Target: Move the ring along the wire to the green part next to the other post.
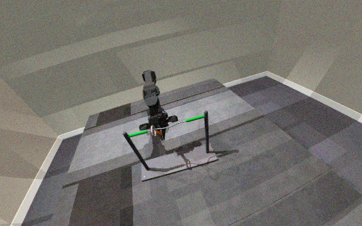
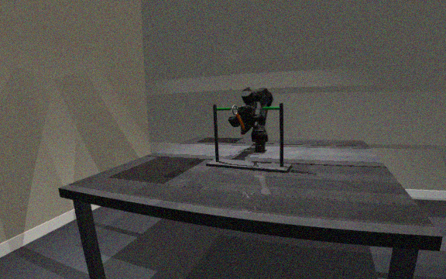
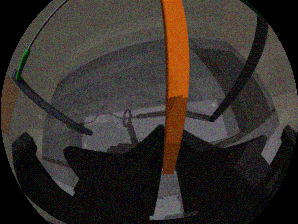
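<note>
The pale ring (image 1: pixel 152 126) (image 2: pixel 233 110) is around the wire just inward of the left green part (image 1: pixel 137 134) (image 2: pixel 224 109), at the start of the thin grey part (image 1: pixel 176 124). Whether it touches the wire is too small to tell. My gripper (image 1: pixel 162 134) (image 2: pixel 243 129) (image 3: pixel 166 128) is shut on the orange handle (image 1: pixel 158 133) (image 2: pixel 241 121) (image 3: pixel 176 55), which hangs tilted from the ring. The gripper is below and behind the wire. The other green part (image 1: pixel 196 118) (image 2: pixel 271 108) (image 3: pixel 22 64) is beside the right post (image 1: pixel 207 135) (image 2: pixel 281 136) (image 3: pixel 55 109).
The left post (image 1: pixel 137 152) (image 2: pixel 216 133) stands close to the gripper's side. Both posts rise from a pale base plate (image 1: pixel 168 160) (image 3: pixel 105 135) on the table. The arm reaches in from behind the wire. Shadows of the ring and wire fall on the plate and table.
</note>
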Available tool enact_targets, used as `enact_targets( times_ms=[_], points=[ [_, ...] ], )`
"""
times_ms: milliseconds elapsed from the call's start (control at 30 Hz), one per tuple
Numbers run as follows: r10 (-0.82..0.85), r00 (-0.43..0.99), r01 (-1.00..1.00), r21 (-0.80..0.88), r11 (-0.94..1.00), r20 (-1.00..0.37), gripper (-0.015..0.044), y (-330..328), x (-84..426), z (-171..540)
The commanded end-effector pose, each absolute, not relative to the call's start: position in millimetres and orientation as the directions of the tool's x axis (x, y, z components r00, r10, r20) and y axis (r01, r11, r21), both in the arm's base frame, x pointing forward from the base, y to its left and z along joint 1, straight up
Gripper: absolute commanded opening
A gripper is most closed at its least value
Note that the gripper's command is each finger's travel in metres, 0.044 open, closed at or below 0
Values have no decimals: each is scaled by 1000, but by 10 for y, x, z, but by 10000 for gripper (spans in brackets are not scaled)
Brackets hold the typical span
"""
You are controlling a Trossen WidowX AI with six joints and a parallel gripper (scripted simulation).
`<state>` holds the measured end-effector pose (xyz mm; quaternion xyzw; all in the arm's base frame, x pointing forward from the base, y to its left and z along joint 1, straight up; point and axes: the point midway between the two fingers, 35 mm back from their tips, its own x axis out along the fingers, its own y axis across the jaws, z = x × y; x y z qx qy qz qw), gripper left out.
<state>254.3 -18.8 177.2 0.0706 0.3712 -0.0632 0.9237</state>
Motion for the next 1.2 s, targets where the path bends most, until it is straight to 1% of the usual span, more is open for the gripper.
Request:
enact_targets(
  times_ms=[0,300,600,900,1167],
  points=[
    [-67,680,210,106,972,-730,-150,-98,2506,1855],
    [-22,551,299,173,938,-834,-150,121,2403,2030],
    [47,443,418,253,872,-895,-150,382,2390,2241],
    [65,443,498,306,812,-894,-150,584,2487,2339],
    [59,455,482,302,822,-889,-150,625,2519,2359]
  ],
)
